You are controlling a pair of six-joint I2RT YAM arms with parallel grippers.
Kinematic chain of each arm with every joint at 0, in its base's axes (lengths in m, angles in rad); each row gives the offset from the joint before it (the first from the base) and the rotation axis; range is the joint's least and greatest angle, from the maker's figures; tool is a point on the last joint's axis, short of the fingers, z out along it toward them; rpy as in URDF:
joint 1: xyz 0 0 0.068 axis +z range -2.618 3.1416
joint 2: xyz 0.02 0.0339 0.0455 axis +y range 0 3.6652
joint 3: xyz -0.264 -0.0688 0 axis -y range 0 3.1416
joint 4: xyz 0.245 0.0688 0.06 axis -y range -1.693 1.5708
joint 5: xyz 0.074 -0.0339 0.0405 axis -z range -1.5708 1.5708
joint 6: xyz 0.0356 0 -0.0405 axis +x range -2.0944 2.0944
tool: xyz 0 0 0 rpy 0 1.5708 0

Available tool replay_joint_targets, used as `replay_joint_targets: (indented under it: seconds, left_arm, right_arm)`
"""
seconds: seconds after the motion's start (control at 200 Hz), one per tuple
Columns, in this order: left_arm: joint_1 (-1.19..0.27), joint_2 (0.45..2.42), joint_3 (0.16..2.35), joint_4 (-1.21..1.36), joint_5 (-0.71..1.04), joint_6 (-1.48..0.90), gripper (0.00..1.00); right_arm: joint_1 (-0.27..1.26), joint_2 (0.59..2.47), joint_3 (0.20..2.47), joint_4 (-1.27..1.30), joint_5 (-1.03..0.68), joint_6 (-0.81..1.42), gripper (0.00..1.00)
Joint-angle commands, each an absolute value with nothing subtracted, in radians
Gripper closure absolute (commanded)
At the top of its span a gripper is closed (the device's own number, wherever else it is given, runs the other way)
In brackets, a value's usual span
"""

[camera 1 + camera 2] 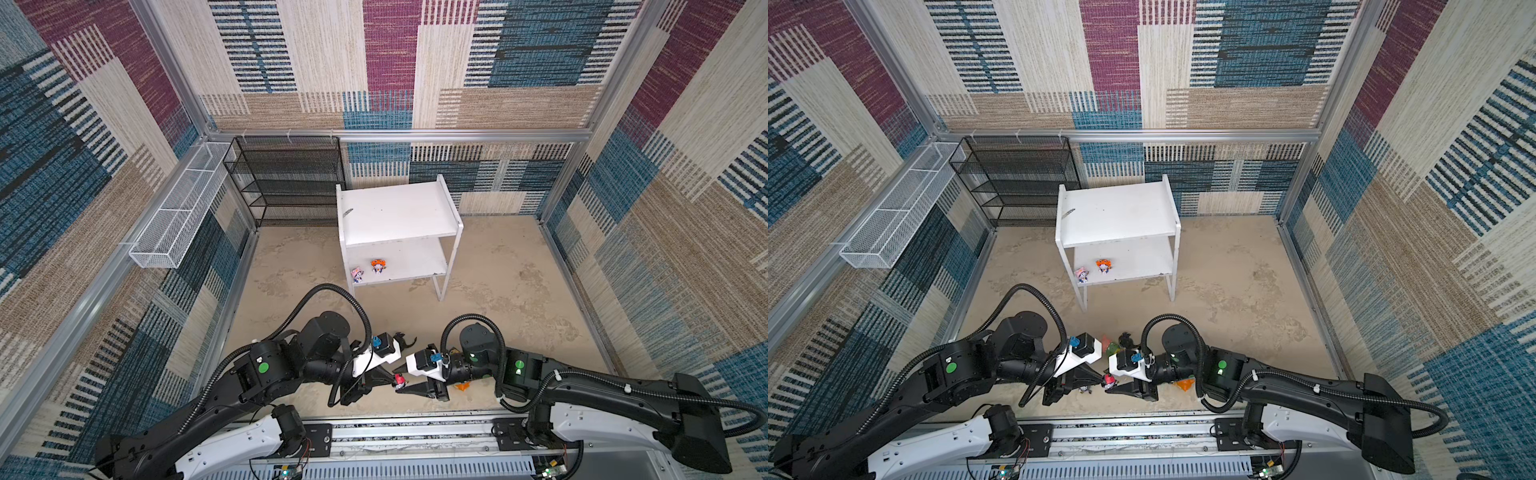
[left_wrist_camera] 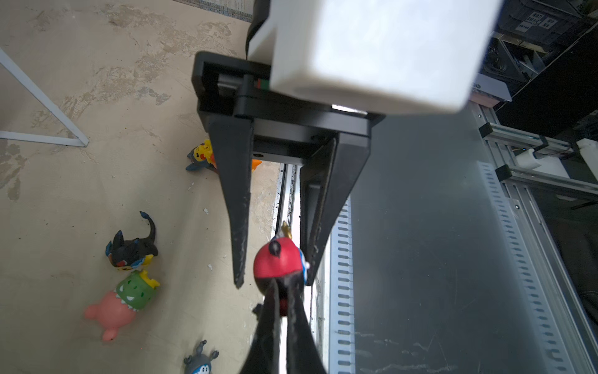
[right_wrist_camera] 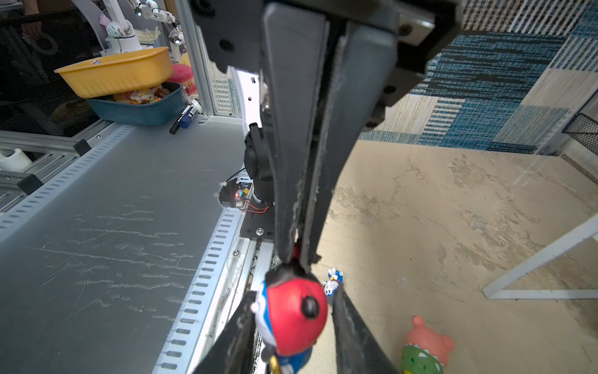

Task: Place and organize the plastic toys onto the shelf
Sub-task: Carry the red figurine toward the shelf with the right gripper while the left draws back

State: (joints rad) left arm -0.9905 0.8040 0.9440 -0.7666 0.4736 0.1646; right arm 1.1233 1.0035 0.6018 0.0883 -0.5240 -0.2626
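Left gripper (image 3: 297,257): fingers pressed together, pinching the black end of a tiny plastic figurine with a red, black-spotted hood and a blue-and-white face (image 3: 294,317).
Right gripper (image 2: 274,282): fingers spread, one on each side of the same figurine's head. One pad may be touching it, but the view is too close to be sure.
Held figurine's place: in both top views it hangs between the two wrists, at 6 o'clock from the shelf and near the front rail.
Loose toys: on the beige table (image 1: 519,291), a black-hooded yellow figurine (image 2: 131,249) lies just beside a pink-and-green one (image 2: 126,301), at about 12 o'clock from the held toy. An orange toy (image 1: 461,385) at 3 o'clock is mostly hidden under the right arm. A tiny grey-blue figurine (image 2: 200,359) lies close by.
White two-tier shelf (image 1: 399,216): its lower board carries a tiny pink-and-blue figurine (image 1: 357,274). A tiny orange-haired one (image 1: 378,266) stands at that figurine's 2 o'clock.
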Motion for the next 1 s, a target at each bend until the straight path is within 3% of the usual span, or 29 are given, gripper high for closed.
replay_joint_targets:
  seconds: [0.0, 0.586, 0.706, 0.776, 0.857, 0.992]
  left_arm:
    - [-0.99, 0.807, 0.944, -0.758, 0.486, 0.194, 1.0]
    - [-0.973, 0.789, 0.928, -0.738, 0.445, 0.184, 1.0]
    - [-0.969, 0.765, 0.917, -0.726, 0.415, 0.168, 0.54]
    - [-0.968, 0.742, 0.905, -0.714, 0.386, 0.155, 0.36]
    - [-0.967, 0.713, 0.896, -0.704, 0.355, 0.142, 0.26]
    - [-0.967, 0.655, 0.877, -0.689, 0.305, 0.13, 0.21]
  right_arm:
    - [1.117, 1.013, 0.617, 0.104, -0.543, -0.27, 0.62]
    - [1.07, 1.054, 0.65, 0.1, -0.585, -0.285, 0.73]
    - [1.048, 1.057, 0.623, 0.144, -0.553, -0.26, 0.74]
    - [1.029, 1.055, 0.6, 0.196, -0.516, -0.231, 0.74]
    - [1.009, 1.054, 0.569, 0.272, -0.46, -0.196, 0.74]
    - [0.962, 1.076, 0.537, 0.404, -0.383, -0.151, 0.74]
